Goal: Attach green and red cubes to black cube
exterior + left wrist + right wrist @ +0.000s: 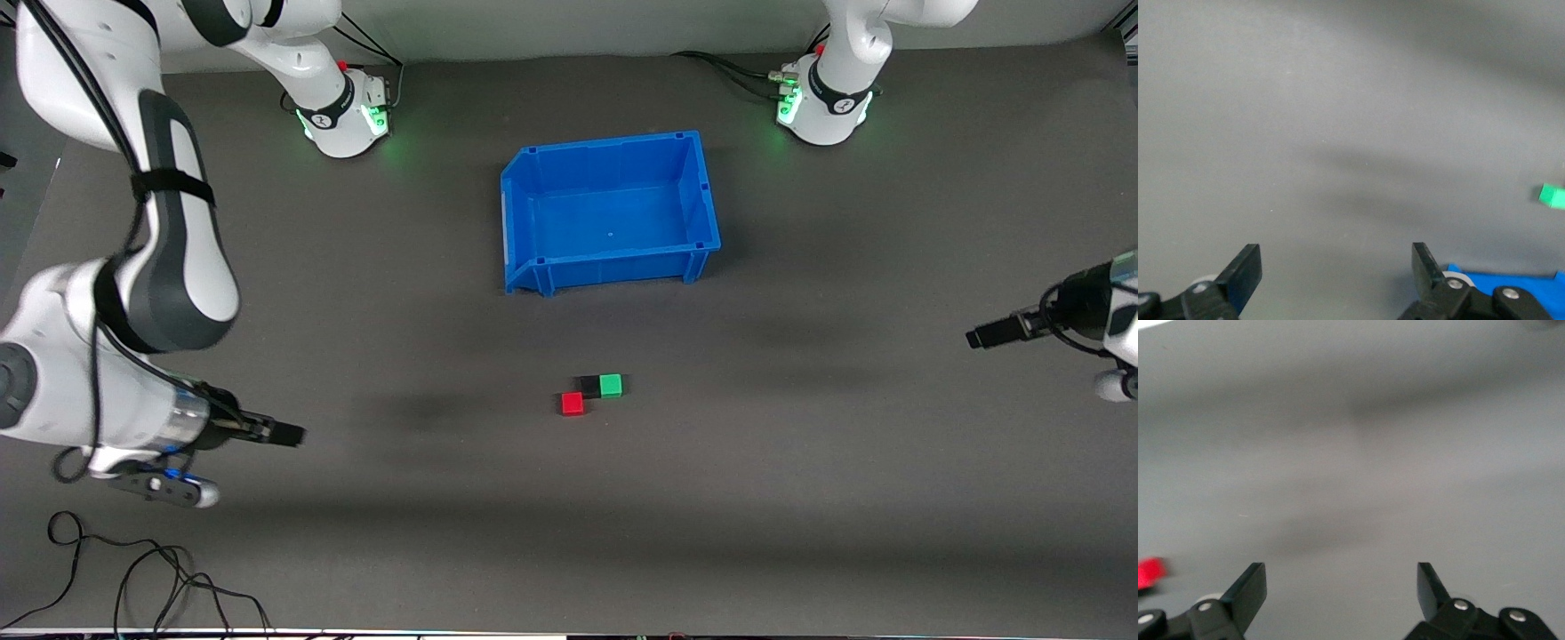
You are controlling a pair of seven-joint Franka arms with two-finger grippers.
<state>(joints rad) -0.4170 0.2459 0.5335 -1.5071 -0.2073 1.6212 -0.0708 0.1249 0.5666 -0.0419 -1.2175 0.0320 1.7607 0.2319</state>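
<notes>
The black cube [591,386] and the green cube [611,384] sit side by side, touching, on the grey table, nearer the front camera than the blue bin. The red cube [573,404] lies just nearer the camera, at the black cube's corner toward the right arm's end. My left gripper [978,337] is open and empty at the left arm's end of the table. Its wrist view [1337,257] shows bare table and the green cube [1551,195] at the edge. My right gripper [289,435] is open and empty at the right arm's end. Its wrist view [1341,577] shows the red cube [1150,573] at the edge.
An empty blue bin [613,212] stands mid-table toward the robots' bases; a corner of it shows in the left wrist view [1511,283]. Black cables [133,578] lie at the table's front edge near the right arm's end.
</notes>
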